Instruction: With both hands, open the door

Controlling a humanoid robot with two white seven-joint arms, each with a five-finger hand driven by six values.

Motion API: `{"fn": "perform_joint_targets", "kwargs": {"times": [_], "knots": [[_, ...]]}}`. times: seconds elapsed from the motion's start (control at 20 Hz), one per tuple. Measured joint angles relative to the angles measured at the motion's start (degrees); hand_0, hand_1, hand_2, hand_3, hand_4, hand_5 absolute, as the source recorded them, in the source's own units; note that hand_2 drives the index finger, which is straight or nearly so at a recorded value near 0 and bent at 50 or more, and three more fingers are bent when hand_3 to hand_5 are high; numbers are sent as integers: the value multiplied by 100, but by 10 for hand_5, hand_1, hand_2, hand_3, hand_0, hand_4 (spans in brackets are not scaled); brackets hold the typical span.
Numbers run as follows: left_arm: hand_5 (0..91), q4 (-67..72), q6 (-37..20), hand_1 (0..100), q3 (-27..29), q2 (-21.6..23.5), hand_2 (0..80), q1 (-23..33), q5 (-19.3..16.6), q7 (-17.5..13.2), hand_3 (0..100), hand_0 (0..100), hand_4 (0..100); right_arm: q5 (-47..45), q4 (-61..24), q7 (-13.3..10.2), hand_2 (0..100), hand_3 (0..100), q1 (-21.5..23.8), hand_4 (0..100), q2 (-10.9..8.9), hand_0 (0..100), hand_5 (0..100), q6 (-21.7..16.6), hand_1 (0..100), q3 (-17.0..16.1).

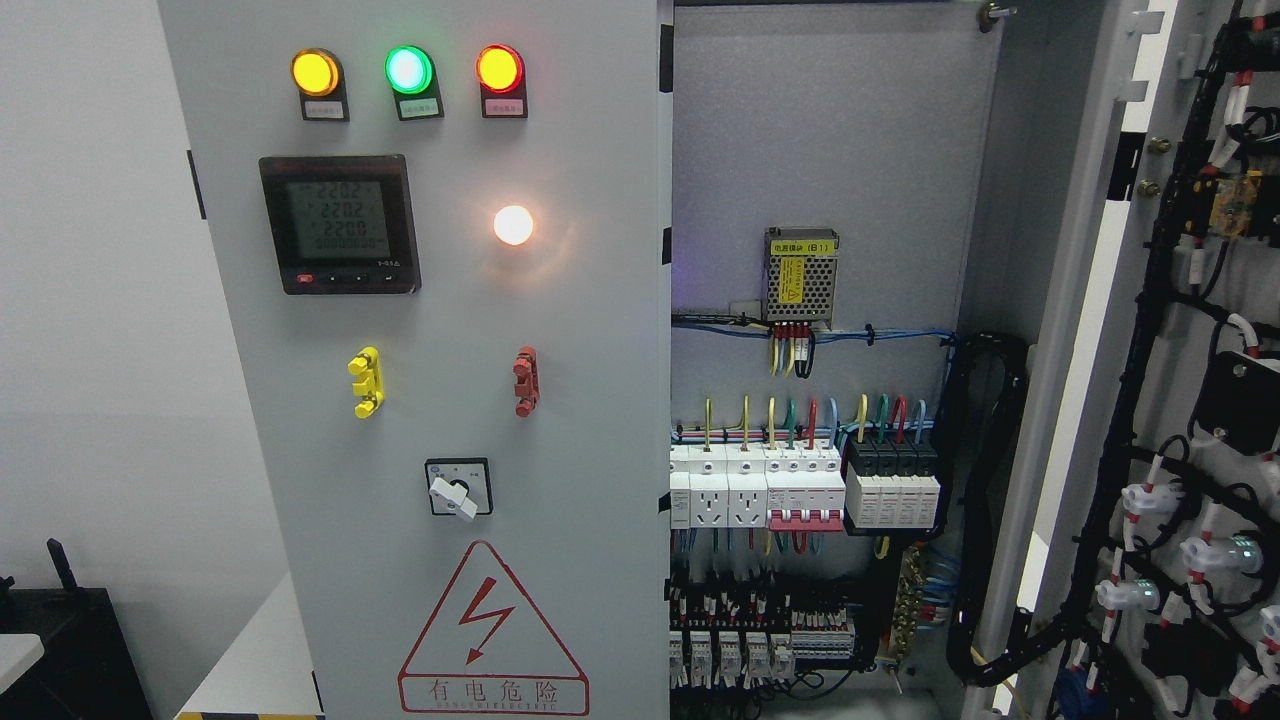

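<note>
The grey cabinet's left door (450, 400) stands closed and faces me square on; the right door (1190, 420) is swung wide open at the far right, its inner face turned toward the room and strung with black cable bundles and white-capped fittings. Neither of the robot's hands shows anywhere, so I cannot tell how their fingers are set. On the closed door three lamps glow across the top, amber (316, 72), green (409, 69) and red (499, 68); below them sits a dark digital meter (339, 224) with a lit white lamp (513, 225) to its right; lower down are a yellow handle (365, 382) and a red handle (525, 381), then a rotary switch (458, 488), and near the bottom a red triangular warning sign (490, 630). Through the open side I see the back panel; a small perforated power supply (801, 278) hangs high on it, and a row of white breakers (760, 487) runs beneath, coloured wires rising from them.
</note>
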Motion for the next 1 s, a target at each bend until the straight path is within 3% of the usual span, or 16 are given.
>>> {"fn": "perform_joint_targets", "kwargs": {"times": [0.35, 0.65, 1.0], "knots": [[0, 1347, -56, 0, 1433, -1242, 0, 257, -1583, 205, 0, 0, 32, 0, 0, 2, 0, 0, 0, 0, 0, 0, 0, 0, 0, 0], [0, 2118, -61, 0, 2896, -2096, 0, 326, -3034, 630, 0, 0, 31, -1, 0, 3, 0, 0, 0, 0, 0, 0, 0, 0, 0, 0], [0, 2696, -79, 0, 4270, -2928, 0, 344, -4084, 1273, 0, 0, 30, 1, 0, 6, 0, 0, 0, 0, 0, 0, 0, 0, 0, 0]]}}
